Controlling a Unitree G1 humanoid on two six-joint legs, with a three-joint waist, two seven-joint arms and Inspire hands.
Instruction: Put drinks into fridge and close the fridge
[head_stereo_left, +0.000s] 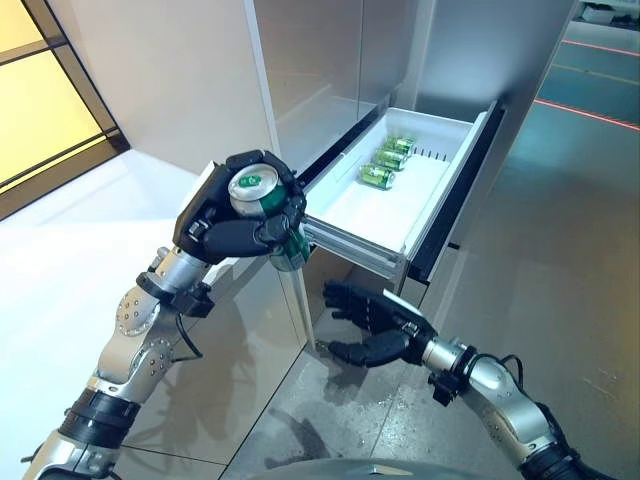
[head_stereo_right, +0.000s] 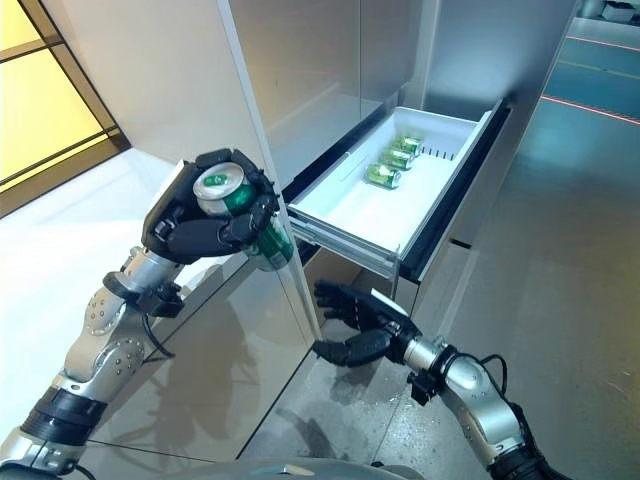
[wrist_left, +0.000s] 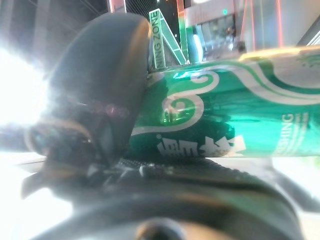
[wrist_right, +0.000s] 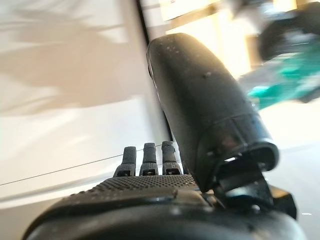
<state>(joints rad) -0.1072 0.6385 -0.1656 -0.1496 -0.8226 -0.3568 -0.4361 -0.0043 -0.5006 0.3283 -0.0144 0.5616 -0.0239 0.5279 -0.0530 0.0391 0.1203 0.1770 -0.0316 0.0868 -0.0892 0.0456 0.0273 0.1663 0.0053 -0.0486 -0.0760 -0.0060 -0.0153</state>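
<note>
Green can (head_stereo_left: 262, 200) gripped in left hand (head_stereo_left: 222, 225), fingers curled round it, held up just left of open fridge drawer (head_stereo_left: 395, 205). White drawer holds three green cans (head_stereo_left: 386, 162) near back. Right hand (head_stereo_left: 375, 322) below drawer front, fingers relaxed, holding nothing.

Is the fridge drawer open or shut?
Open. The drawer is pulled out from the fridge, and three cans lie inside it. The left robot hand holds another can.
</note>
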